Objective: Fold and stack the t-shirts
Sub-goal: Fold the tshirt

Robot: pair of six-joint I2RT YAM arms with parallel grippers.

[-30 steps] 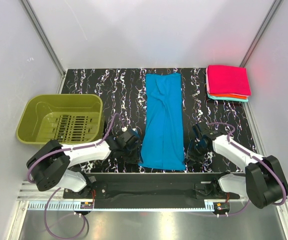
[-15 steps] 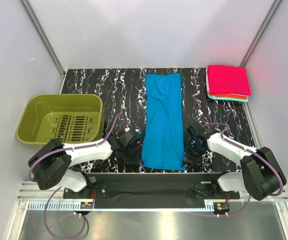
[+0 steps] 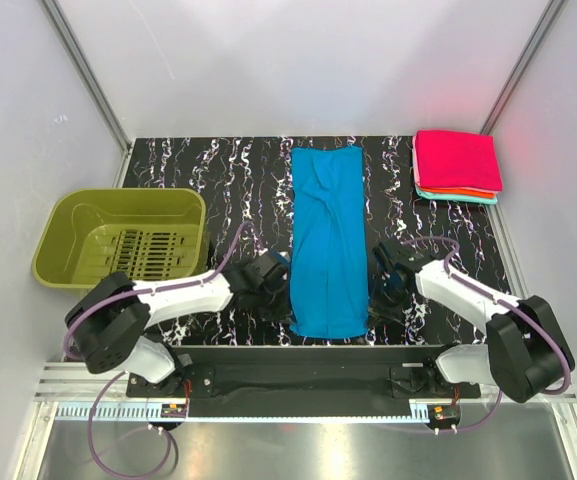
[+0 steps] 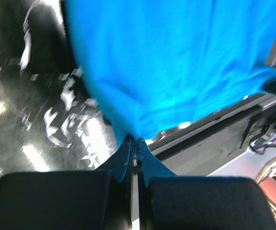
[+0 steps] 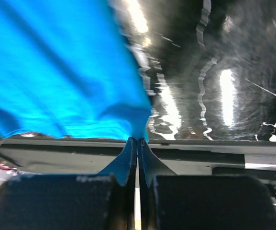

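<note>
Well, both pincers are clenched on the blue t-shirt (image 3: 328, 240), which lies as a long strip down the middle of the counter (image 3: 228, 170), running from the far edge toward the near one. On my left wrist view the left pincer (image 4: 137, 143) has its tips pressed together with the shirt's near left corner pinched between them, and on the right wrist view the right pincer (image 5: 138, 143) grips the near right corner the same way, the cloth bunching just above the tips. A folded stack (image 3: 456, 165) sits in the far right corner of the counter, magenta on top with orange and pale teal edges showing below it, well apart from the blue shirt. An olive-green basket (image 3: 118, 240) stands at the left edge. Both forearms lie low along the near edge, flanking the shirt's near end. Compared with a second ago, both pincers have closed in from beside the shirt onto its corners, and its near hem now looks narrower and pulled slightly away from the near edge.
</note>
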